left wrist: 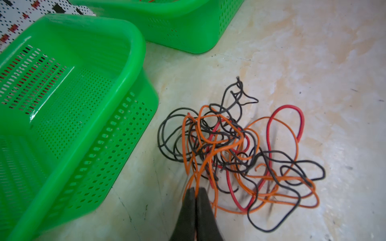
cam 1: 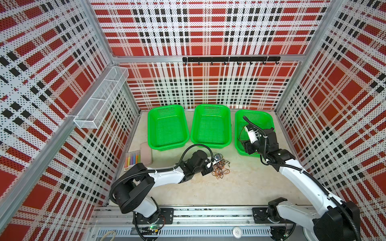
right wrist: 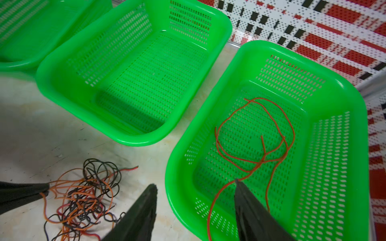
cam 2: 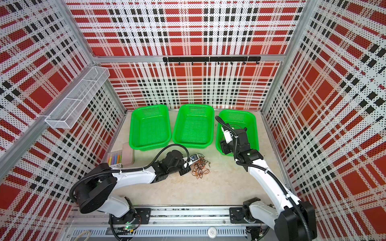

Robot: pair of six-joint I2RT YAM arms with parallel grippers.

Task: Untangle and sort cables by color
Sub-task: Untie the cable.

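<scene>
so left gripper (left wrist: 196, 193) is clamped on an orange cable (left wrist: 208, 159), tangle (left wrist: 236, 150) lying straight ahead of it; right gripper (right wrist: 196, 184) gapes empty over the red cable (right wrist: 264, 159).

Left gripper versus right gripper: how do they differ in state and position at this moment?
Left gripper has its jaws shut on an orange cable at the edge of the tangle; right gripper has its jaws apart, clamping nothing. Left gripper sits low over the table; right gripper hangs at the right basket, where a red cable lies. Both have black tapered jaws.
</scene>
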